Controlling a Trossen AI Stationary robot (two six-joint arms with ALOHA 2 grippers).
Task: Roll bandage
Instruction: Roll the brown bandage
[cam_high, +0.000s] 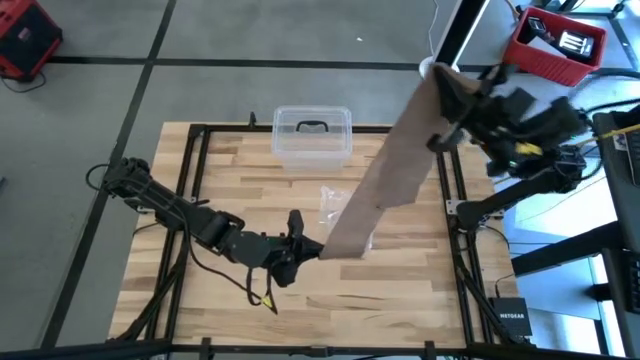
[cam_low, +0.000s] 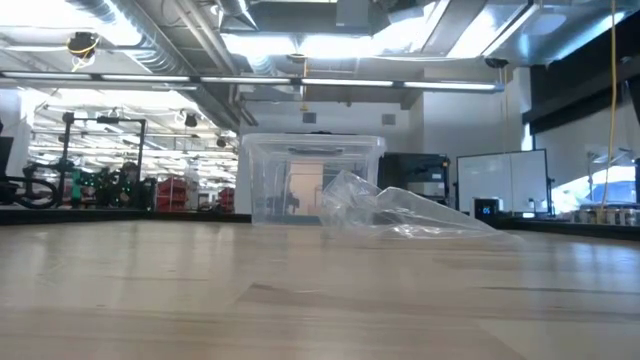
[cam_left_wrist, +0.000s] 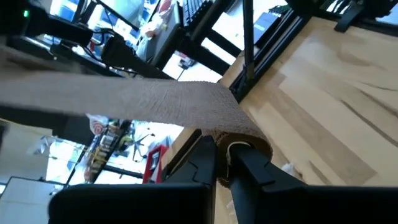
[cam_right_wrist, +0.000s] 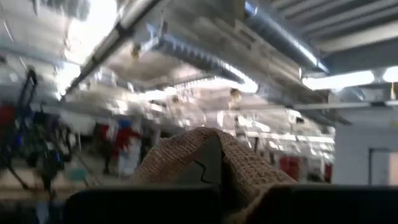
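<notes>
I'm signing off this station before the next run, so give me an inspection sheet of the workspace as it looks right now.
Surface: wooden table, bare at the front.
Job's things: bandage stretched taut in the air between both grippers, its lower end beginning a small roll.
Clutter: clear plastic box at the back of the table; crinkled plastic bag in front of it.
Grippers: left gripper shut on the bandage's lower end, well above the table; right gripper shut on the upper end, raised beyond the back right corner.
Cables: dark cables trail along the left arm.
Surroundings: red bin on the floor; small black device off the front right corner.
</notes>
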